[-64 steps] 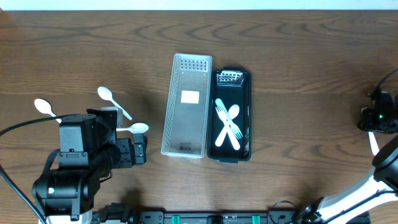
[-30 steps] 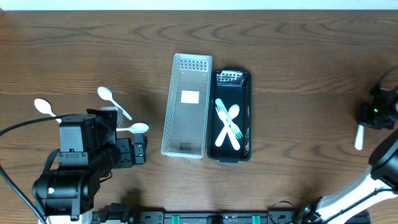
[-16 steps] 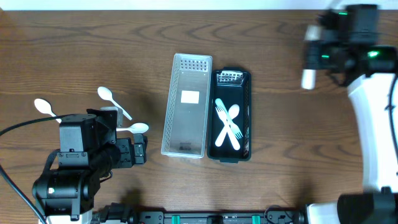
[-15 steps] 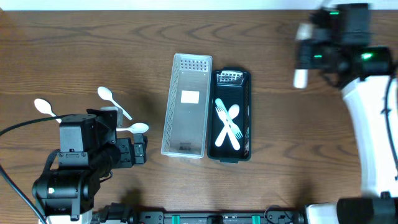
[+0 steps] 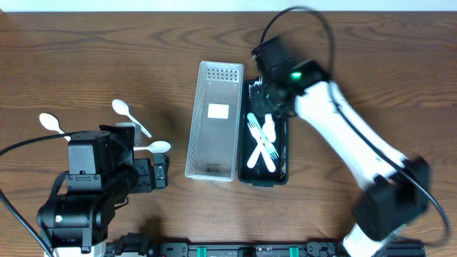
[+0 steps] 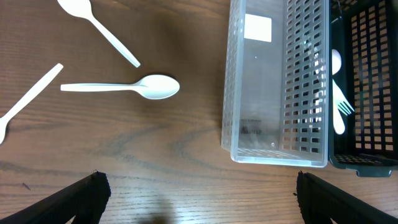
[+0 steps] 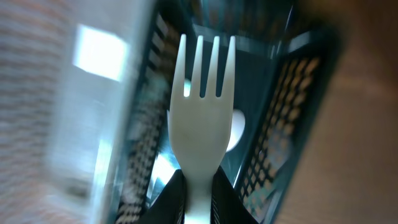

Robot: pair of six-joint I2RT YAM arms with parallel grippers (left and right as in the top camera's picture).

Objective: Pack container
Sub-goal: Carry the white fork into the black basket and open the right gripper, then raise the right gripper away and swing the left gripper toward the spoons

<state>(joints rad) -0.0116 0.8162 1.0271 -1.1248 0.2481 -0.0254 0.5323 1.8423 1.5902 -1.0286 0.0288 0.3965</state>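
A clear slotted bin [image 5: 214,121] and a black slotted bin [image 5: 282,143] stand side by side mid-table. White forks [image 5: 261,146] lie crossed in the black bin. Three white spoons [image 5: 153,147] lie on the wood to the left; they also show in the left wrist view [image 6: 124,87]. My right gripper [image 5: 275,100] is shut on a white fork [image 7: 202,112] and hangs over the far end of the black bin [image 7: 286,124]. My left gripper [image 6: 196,205] is open and empty, well above the wood near the clear bin's [image 6: 277,81] near end.
The left arm's base [image 5: 82,193] stands at the front left. The right arm [image 5: 343,135] reaches across the table's right half from the front right. Bare wood lies around both bins.
The right arm has swung from the far right edge, across the back right, to over the black bin, carrying the fork. The left arm has not moved.
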